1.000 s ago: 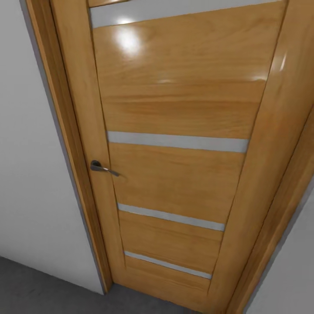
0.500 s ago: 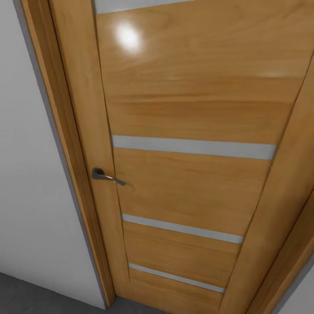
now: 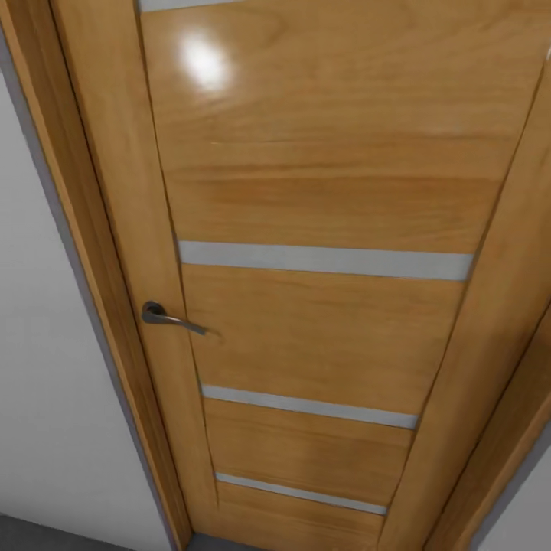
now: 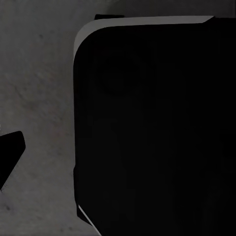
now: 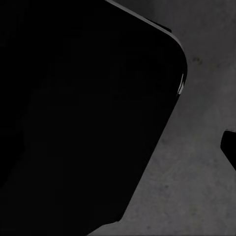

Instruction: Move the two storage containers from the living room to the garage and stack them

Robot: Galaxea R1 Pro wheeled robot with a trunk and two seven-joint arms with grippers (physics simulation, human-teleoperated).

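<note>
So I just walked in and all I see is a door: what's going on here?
Nothing is being handled right now. The head camera faces a closed honey-coloured wooden door with pale horizontal stripes and a grey metal lever handle, set between plain white walls. Both wrist cameras look down at a dark grey speckled floor beside a large black rounded body. No orange-red bins are in sight, so the robot seems to be between rooms.
</note>
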